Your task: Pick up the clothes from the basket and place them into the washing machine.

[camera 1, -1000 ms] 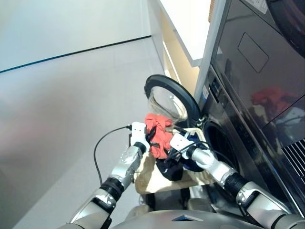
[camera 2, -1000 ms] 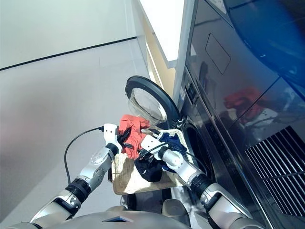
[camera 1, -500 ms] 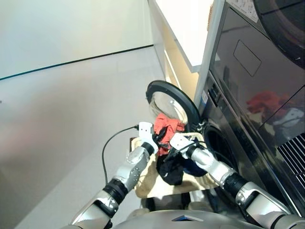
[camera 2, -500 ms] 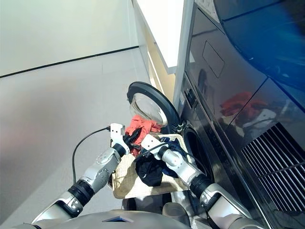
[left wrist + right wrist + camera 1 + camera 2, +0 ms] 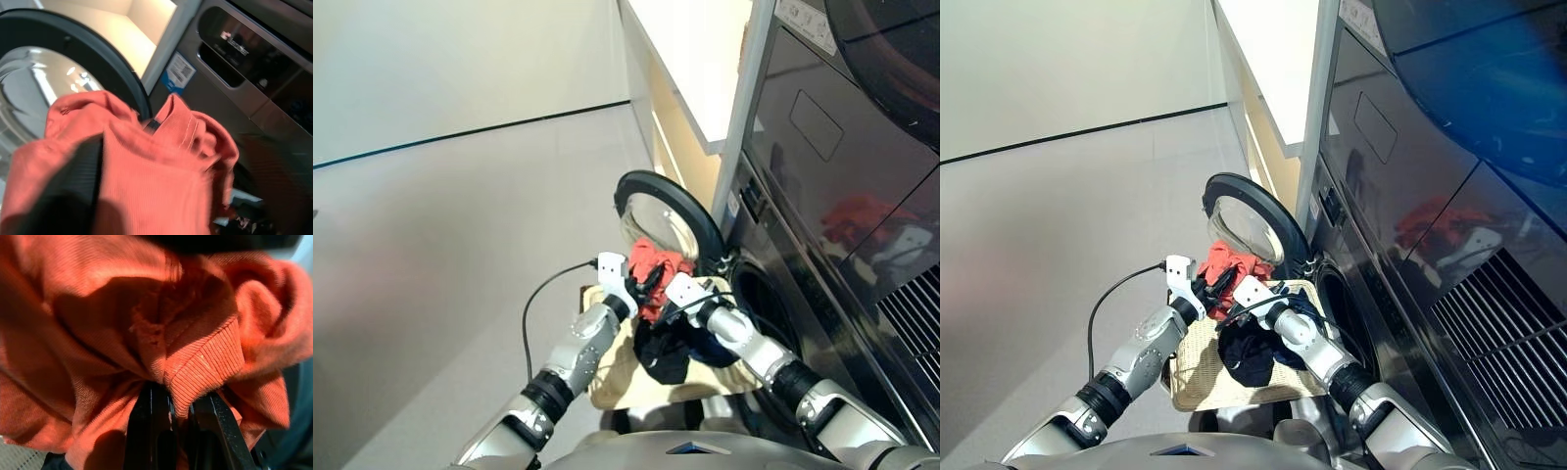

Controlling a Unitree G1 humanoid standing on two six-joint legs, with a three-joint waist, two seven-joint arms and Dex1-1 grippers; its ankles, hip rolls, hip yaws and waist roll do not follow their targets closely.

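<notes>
Just in front of the washing machine (image 5: 803,245), beside its swung-open door (image 5: 666,211), both arms have the orange-red garment (image 5: 656,269) lifted between them. The right tool (image 5: 173,416) is clamped on a ribbed hem of it, fingers nearly together with the fold pinched between. The left tool (image 5: 641,284) is buried in the same cloth; one dark finger shows through the bunch in its wrist view, so it looks closed on the garment, though I can't see the tips.

Below the machine's porthole sits the basket (image 5: 1197,362), and the black garment (image 5: 663,357) lies in it below the arms, with the navy one (image 5: 710,343) tucked close against the machine side.

My worry is that black piece: it seems draped or snagged on the arm, not gripped, so a swing toward the drum could drop it on the floor beside the basket. The right tool's pinch on the thin hem could slip if the two arms pull apart. And the door stands close behind the bundle, so cloth may catch its rim on the way into the opening.
</notes>
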